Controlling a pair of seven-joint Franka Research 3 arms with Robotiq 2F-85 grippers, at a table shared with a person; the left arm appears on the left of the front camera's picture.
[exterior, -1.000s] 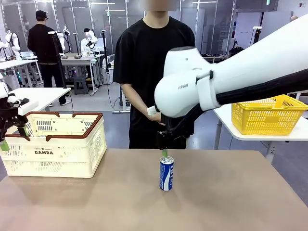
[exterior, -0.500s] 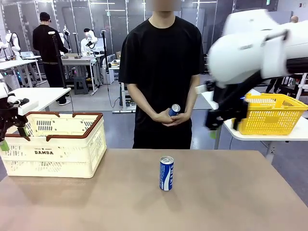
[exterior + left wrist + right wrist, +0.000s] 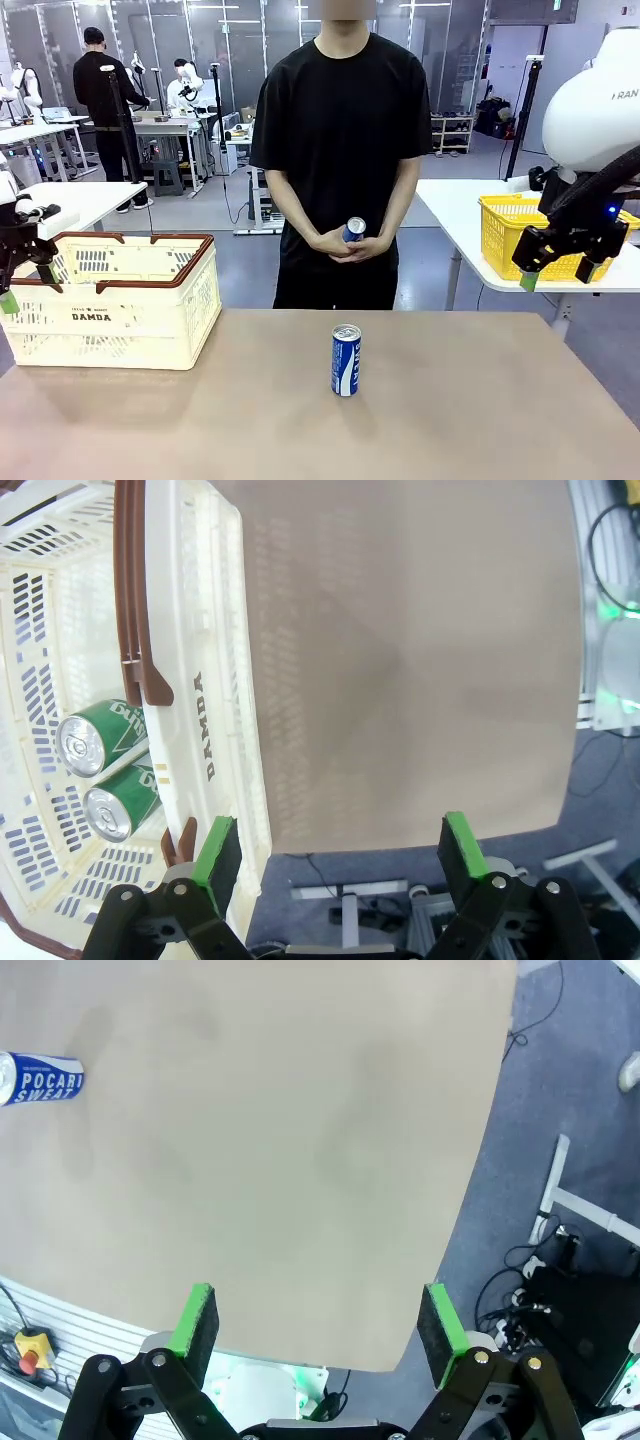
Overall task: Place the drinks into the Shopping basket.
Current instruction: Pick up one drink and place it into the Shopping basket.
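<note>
One blue-and-white drink can [image 3: 346, 360] stands upright at the middle of the table; it lies at the far left of the right wrist view [image 3: 40, 1077]. The person's hands hold a second blue can [image 3: 354, 229] at waist height. The cream Shopping basket [image 3: 110, 320] sits at the table's left. Two green cans [image 3: 85, 742] [image 3: 115, 808] lie side by side inside the basket [image 3: 215, 730]. My left gripper [image 3: 28, 285] [image 3: 340, 855] hangs open over the basket's near left edge. My right gripper [image 3: 558, 275] [image 3: 318, 1325] hovers open and empty, high over the table's right side.
A yellow mesh basket [image 3: 560, 235] rests on a white side table at the right, just behind my right gripper. Another white table [image 3: 80, 200] stands behind the Shopping basket. The person [image 3: 340, 150] stands at the far edge, facing the can.
My right arm has swung from just above the standing can out to the right and upward. That uncovered the person's hands with the second can. The left arm has not moved.
</note>
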